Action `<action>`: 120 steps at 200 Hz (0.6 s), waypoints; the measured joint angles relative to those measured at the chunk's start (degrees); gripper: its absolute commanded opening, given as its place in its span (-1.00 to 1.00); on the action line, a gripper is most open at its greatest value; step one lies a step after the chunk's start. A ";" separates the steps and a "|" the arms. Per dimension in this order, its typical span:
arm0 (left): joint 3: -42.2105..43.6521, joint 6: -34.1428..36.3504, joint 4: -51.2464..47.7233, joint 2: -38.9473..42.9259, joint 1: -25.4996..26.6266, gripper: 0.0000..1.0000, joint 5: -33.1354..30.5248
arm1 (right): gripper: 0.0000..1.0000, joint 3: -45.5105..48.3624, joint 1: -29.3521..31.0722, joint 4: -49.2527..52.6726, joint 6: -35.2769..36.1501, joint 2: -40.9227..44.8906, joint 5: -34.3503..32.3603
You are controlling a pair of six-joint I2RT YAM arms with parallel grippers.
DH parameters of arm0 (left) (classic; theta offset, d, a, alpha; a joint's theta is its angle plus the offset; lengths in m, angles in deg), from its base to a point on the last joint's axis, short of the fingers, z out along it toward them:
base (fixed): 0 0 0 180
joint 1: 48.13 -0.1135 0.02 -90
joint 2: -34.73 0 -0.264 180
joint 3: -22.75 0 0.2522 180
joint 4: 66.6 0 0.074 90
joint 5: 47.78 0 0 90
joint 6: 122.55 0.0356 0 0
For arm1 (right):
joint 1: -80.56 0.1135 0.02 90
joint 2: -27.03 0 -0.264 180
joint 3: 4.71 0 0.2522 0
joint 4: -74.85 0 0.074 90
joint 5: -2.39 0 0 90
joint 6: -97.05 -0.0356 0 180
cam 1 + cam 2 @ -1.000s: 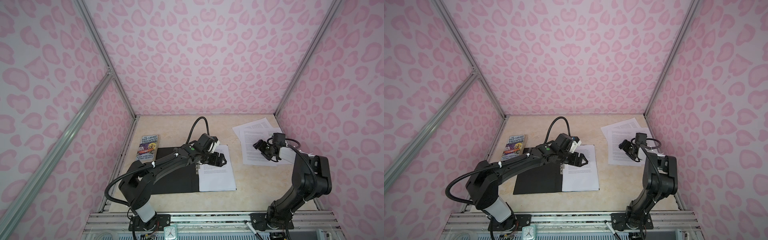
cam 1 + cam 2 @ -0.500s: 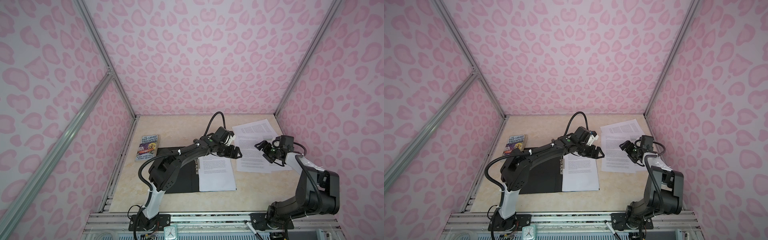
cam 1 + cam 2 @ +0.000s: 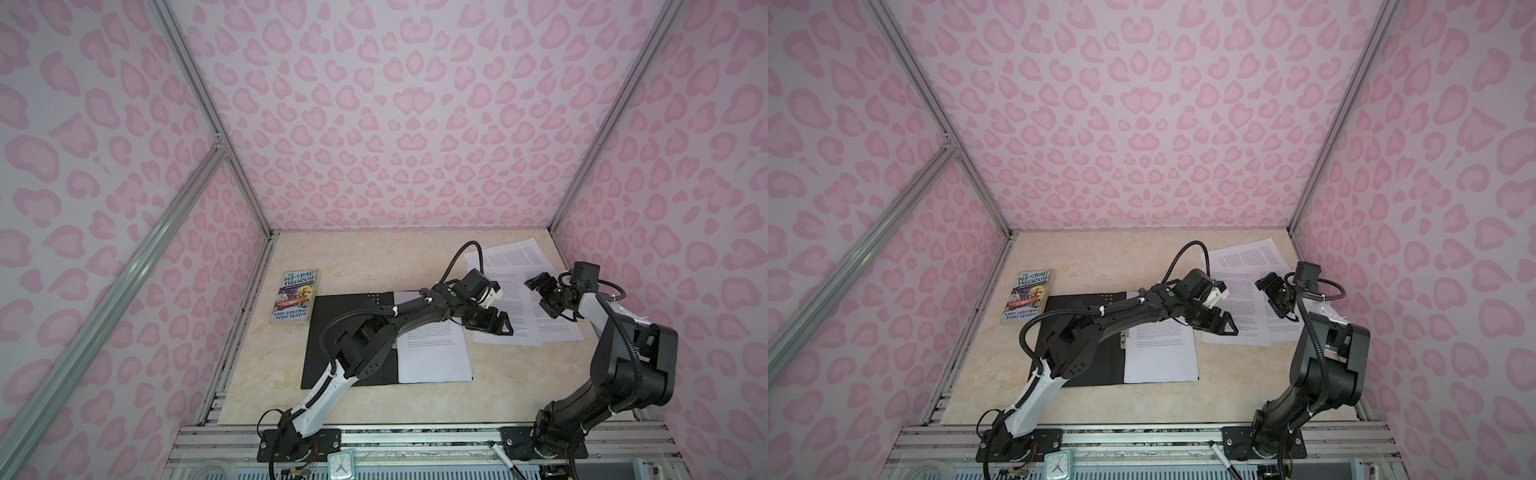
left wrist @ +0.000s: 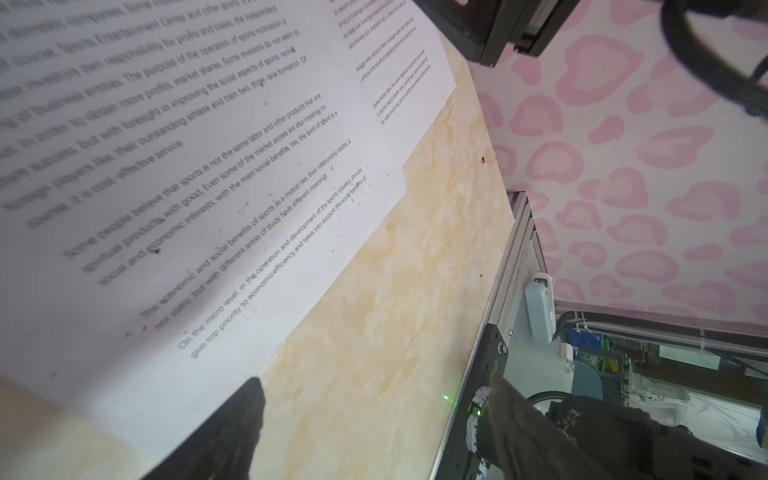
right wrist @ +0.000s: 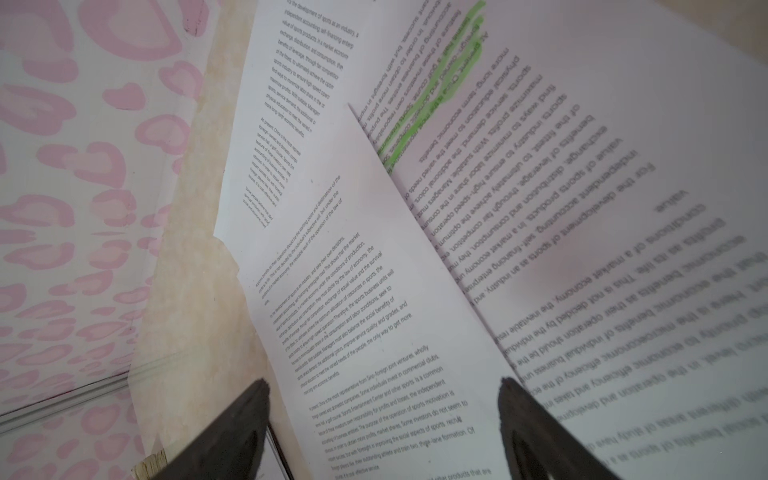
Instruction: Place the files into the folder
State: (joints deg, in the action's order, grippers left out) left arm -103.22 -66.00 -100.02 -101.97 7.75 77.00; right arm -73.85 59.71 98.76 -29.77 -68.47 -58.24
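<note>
The marbled beige surface [image 3: 353,257] is smooth and boxed in by pink-patterned walls on three sides. On it the folder [image 3: 328,305] lies open and flat, thin and matte black, with tiny dots at its far corner. One white printed sheet [image 3: 432,361] covers its right half. The left arm crosses over the spine and hides much of it.

The files [image 3: 511,266] are a loose fan of white sheets with dense black text, spread flat in the far right corner close to the wall. One carries a green highlighted line [image 5: 436,83]. Text nearest the wrist cameras is blurred. Whether the fan touches the sheet in the folder cannot be told — the left gripper [image 3: 492,328] covers that spot.

A colourful paperback [image 3: 296,296] lies just beside the folder's left edge.

The left gripper hangs low over the fan's near edge, fingers apart and empty. The right gripper [image 3: 540,297] hovers above the fan's middle, fingers [image 5: 245,419] spread wide with only paper beneath. Bare surface lies open in front of the files.
</note>
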 measured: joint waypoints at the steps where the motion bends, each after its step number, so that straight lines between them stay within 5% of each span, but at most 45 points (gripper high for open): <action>1: -0.11 -0.04 0.00 -0.11 0.02 0.73 0.02 | 0.71 -0.04 0.00 0.00 -0.04 -0.07 0.00; 63: -3.32 -2.54 0.31 -5.79 -0.31 0.72 0.55 | 0.68 -11.39 -0.02 -0.48 0.00 -11.04 -0.85; 120: 2.67 -2.89 6.86 -4.37 -1.51 0.72 2.86 | 0.63 -24.63 -0.07 1.46 2.16 -23.87 1.88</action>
State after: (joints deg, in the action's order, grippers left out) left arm -100.55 -68.89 -93.16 -106.34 6.24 79.86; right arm -98.48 59.65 100.23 -27.61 -92.34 -56.36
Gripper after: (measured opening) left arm 0.859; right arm 0.818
